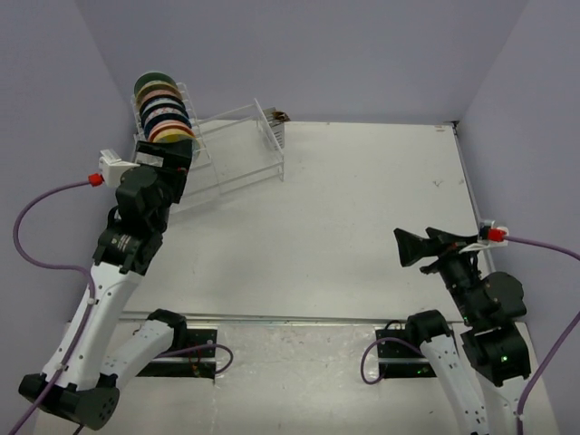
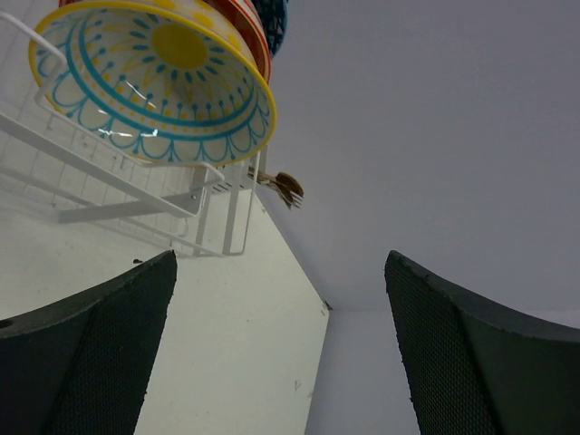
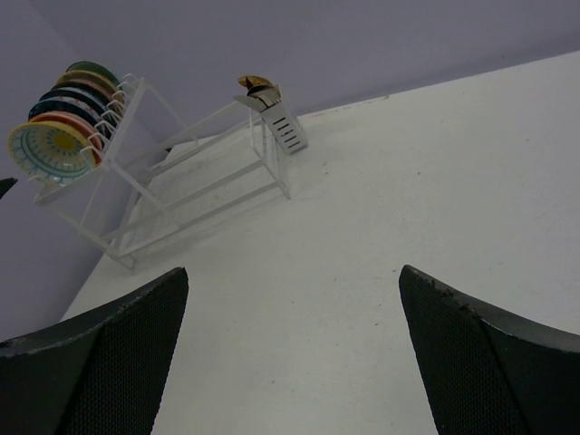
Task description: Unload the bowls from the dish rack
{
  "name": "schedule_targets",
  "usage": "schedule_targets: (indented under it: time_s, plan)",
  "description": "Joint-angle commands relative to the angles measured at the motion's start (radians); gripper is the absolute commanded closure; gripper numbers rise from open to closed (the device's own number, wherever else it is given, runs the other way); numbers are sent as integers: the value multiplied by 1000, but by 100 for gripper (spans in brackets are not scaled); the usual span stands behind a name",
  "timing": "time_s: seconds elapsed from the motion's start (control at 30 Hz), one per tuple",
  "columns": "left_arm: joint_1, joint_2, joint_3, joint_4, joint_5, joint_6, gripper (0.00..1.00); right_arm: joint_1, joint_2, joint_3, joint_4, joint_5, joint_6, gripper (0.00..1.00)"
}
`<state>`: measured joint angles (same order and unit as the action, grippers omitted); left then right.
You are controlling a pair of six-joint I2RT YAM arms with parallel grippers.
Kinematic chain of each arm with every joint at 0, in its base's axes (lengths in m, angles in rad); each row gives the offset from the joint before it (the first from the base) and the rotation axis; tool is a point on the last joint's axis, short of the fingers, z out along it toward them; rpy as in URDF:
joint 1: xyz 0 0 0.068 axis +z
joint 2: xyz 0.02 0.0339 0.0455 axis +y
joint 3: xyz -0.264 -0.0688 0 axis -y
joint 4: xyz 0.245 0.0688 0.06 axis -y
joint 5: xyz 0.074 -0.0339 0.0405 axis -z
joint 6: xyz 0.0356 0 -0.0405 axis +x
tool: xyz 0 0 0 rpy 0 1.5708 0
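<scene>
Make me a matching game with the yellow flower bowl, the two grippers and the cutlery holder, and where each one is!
Things:
1 yellow flower bowl
2 left gripper
3 right gripper
4 cutlery holder

Places:
A open, over the table, far from the dish rack
B near end of the row of bowls
C rack end away from the bowls
D open, right beside the bowls

Pairs: 1-B, 2-D, 3-A, 4-C

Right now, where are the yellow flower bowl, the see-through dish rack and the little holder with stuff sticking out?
yellow flower bowl (image 2: 154,91): left wrist view, on its blue-patterned face.
dish rack (image 1: 237,154): top view, on its lower flat tier.
little holder (image 3: 286,131): right wrist view, on its slotted side wall.
</scene>
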<state>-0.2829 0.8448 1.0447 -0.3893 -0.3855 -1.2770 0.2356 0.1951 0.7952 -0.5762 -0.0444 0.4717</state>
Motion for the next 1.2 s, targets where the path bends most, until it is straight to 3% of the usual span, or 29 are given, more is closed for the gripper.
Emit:
schedule_targets:
  time_s: [0.0, 0.2, 0.3, 0.7, 0.9, 1.0, 1.07, 1.17]
  plan:
    - [-1, 55, 70, 27, -171, -41, 5, 4, -23, -4, 22, -6, 2, 1]
    - [-1, 125, 87, 125, -236, -2, 11, 4, -40, -7, 13, -29, -2, 1]
    - [-1, 157, 84, 164, -262, -7, 22, 4, -49, -21, 15, -31, -7, 1]
    - [-1, 293, 135, 185, -395, -35, 27, 4, -74, -17, -7, -34, -42, 1]
    - [1, 330, 126, 211, -432, -50, 38, 4, -88, -11, -8, -22, -59, 1]
    - [-1, 352, 136, 225, -434, -48, 51, 4, -88, -14, -5, -20, -62, 1]
    - [-1, 367, 144, 227, -434, -53, 66, 4, -86, -14, -5, -25, -65, 1]
    - [-1, 379, 144, 231, -434, -58, 75, 4, -88, -17, -2, -25, -74, 1]
